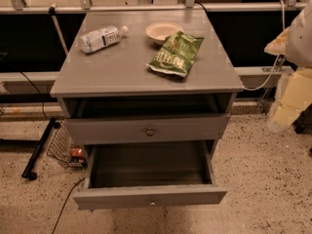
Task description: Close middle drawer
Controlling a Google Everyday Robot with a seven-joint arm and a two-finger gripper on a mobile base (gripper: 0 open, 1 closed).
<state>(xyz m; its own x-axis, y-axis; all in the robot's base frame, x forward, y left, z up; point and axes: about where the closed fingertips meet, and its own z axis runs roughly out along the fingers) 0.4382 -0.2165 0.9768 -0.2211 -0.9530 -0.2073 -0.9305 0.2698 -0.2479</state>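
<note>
Jutting far out of the grey cabinet (pixel 122 74), the middle drawer (pixel 146 196) stands wide open. Its dark inside is exposed, and a small round knob (pixel 152 202) sits centred on the flat front. It lies low and well to the left of the gripper (pixel 287 106), with no contact.

The gripper hangs at the right edge of view, off the cabinet's right side and above the floor; its fingers are wide apart.

The top drawer (pixel 146 128) is out only a little, with a dark gap behind its front. It is left of the gripper and lower than it.

On the cabinet top, left of the gripper:
- green snack bag (pixel 176 52), nearest
- pale bowl (pixel 162 30), just beyond the bag, overlapped by it in view
- clear bottle (pixel 101 37) on its side, farthest left

A wire basket (pixel 62 147) sits on the speckled floor (pixel 263 179) past the cabinet's far side.
</note>
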